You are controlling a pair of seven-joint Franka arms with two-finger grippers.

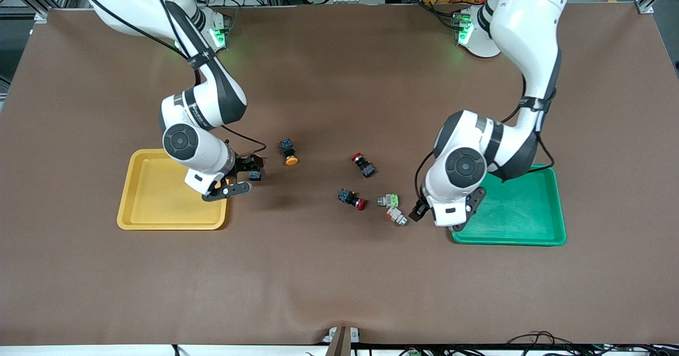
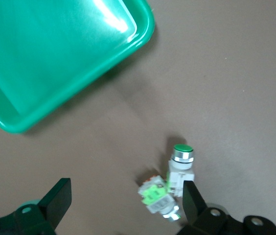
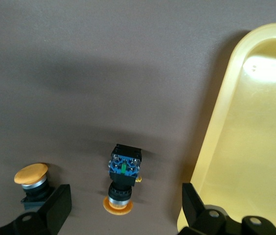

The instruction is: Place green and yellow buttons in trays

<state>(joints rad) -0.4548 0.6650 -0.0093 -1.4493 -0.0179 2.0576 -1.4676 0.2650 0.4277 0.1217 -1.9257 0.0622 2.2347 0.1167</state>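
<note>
My right gripper [image 1: 240, 178] is open, low over the table beside the yellow tray [image 1: 154, 197]. A black button with an orange-yellow cap [image 3: 122, 179] lies between its fingers, partly hidden in the front view [image 1: 255, 174]. A second yellow-capped button [image 1: 289, 152] lies farther from the front camera and also shows in the right wrist view [image 3: 32, 180]. My left gripper [image 1: 421, 210] is open beside the green tray [image 1: 530, 228]. Two grey-white buttons lie by one finger [image 2: 191, 199]: one green-capped [image 2: 181, 164], one green-faced [image 2: 156, 196].
Two black-bodied switches with red caps [image 1: 363, 165] [image 1: 353, 198] lie mid-table between the arms. Both trays hold nothing that shows. The yellow tray's rim [image 3: 211, 147] runs close by one right finger. The green tray's corner [image 2: 128, 44] lies apart from the grey-white buttons.
</note>
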